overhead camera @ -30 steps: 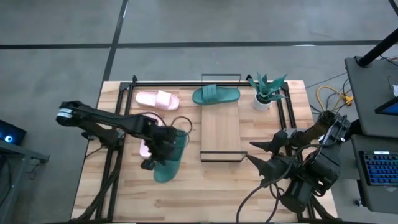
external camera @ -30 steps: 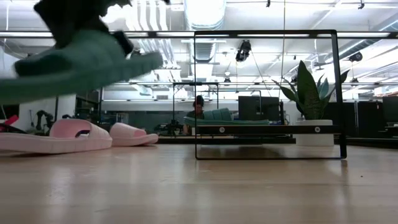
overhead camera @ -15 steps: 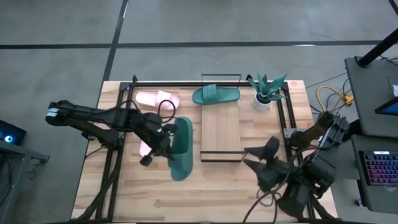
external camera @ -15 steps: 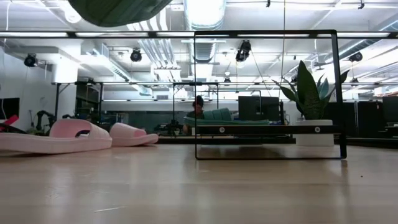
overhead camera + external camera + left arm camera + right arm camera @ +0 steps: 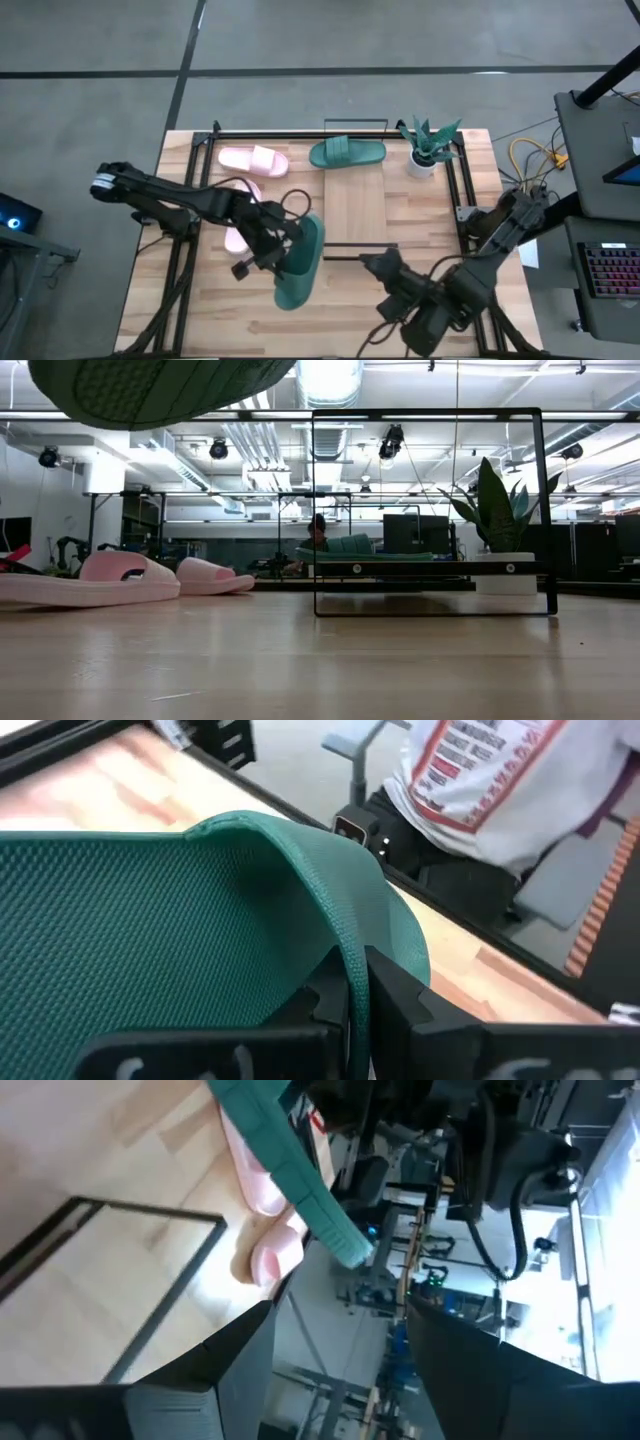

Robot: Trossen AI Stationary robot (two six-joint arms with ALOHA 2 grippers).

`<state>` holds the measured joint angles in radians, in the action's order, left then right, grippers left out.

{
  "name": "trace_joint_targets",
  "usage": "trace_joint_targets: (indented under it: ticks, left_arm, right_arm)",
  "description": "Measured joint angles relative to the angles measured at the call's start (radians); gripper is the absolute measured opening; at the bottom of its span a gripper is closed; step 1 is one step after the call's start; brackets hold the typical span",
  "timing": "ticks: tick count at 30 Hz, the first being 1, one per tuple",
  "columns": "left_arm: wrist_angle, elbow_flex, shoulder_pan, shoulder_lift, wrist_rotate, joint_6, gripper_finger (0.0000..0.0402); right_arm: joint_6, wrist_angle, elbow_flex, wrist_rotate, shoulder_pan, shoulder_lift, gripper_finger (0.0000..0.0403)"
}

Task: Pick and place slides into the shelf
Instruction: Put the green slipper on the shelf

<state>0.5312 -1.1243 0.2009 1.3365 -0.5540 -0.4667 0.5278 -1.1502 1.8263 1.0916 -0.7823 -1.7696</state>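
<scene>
Above the wooden desk [image 5: 200,310], just in front of the low shelf with the light wood plank top and thin black wire frame [image 5: 355,208], the left end effector [image 5: 285,248] is pinched tight on the edge of a soft teal green foam slide [image 5: 299,262] and holds it up in the air. The slide looks light and bendy, so a grip on the sole's rim or the wide strap should work. The right end effector [image 5: 378,268] waits close by, half open and holding nothing. Another teal slide [image 5: 346,152] lies on the shelf and two pale pink slides [image 5: 252,160] lie on the desk.
</scene>
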Motion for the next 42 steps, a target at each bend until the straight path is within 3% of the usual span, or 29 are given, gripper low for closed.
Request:
trace_joint_targets:
  ticks: [9, 28, 42]
  left_arm:
    - [0.001, -0.068, 0.017, 0.059, -0.016, -0.067, 0.0]
    - [-0.027, -0.08, 0.04, 0.056, -0.036, -0.065, 0.0]
    - [-0.032, -0.079, 0.041, 0.056, -0.036, -0.065, 0.0]
  right_arm:
    - [0.212, 0.178, 0.0, -0.238, 0.079, 0.002, 0.0219]
    - [0.545, 0.323, 0.0, -0.264, 0.157, -0.047, 0.0219]
    - [0.68, 0.394, 0.0, -0.265, 0.217, -0.095, 0.0219]
